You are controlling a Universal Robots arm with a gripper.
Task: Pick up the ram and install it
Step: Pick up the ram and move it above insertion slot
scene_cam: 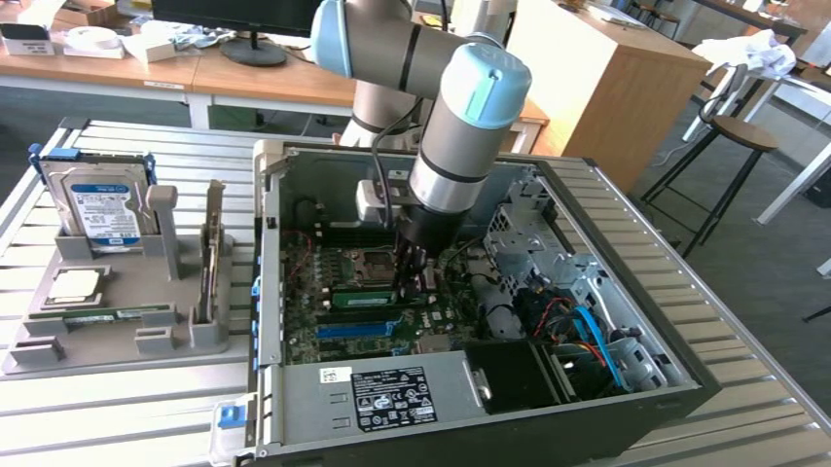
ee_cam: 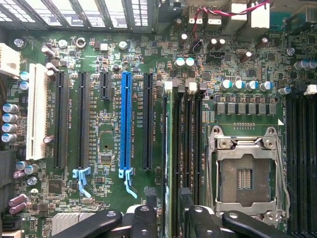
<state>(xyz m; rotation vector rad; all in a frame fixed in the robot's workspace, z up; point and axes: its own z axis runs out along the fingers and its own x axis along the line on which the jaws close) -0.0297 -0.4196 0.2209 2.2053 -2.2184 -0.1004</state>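
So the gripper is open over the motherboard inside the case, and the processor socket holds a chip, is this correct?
Not quite. The processor socket is empty; the wrist view shows its bare contacts. The rest holds: the gripper is open over the motherboard inside the case.

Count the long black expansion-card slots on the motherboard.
3 black slots: two side by side next to the white slot; one just beyond the blue slot. None looks hidden.
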